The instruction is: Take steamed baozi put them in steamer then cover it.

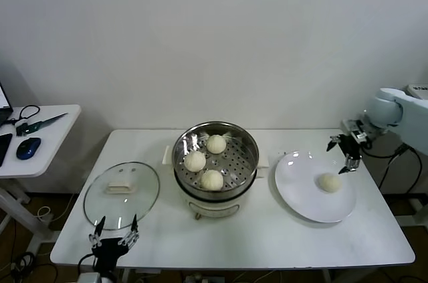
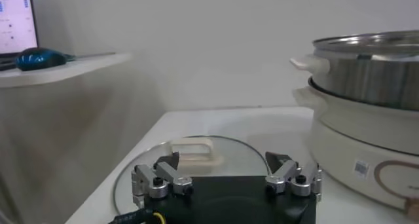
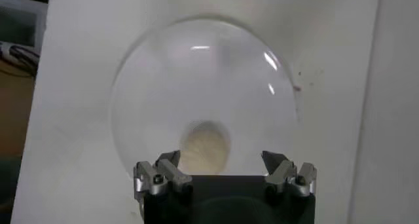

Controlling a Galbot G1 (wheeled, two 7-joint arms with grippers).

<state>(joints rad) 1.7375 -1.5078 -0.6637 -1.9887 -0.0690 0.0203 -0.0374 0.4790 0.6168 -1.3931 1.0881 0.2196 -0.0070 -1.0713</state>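
At the near edge of the white table (image 1: 221,243) the left gripper (image 1: 115,231) waits with its fingers (image 2: 160,177) spread wide and nothing between them, pointing at the cover (image 1: 122,194), which lies flat on the table just beyond it with its cream handle up.

Right of the cover stands the steamer (image 1: 215,162), lid off, with three buns (image 1: 212,179) resting on its perforated tray. A small sticker and a ringed knob show on its cream base in the left wrist view, but no writing can be read.

On the right, a white plate (image 1: 314,189) carries the fourth bun (image 1: 328,182). The right gripper (image 1: 342,152) hangs well above the plate, fingers (image 3: 163,171) wide apart, empty, the bun below and between them.

Farther left, a side table (image 1: 40,139) holds a blue mouse (image 1: 28,148).
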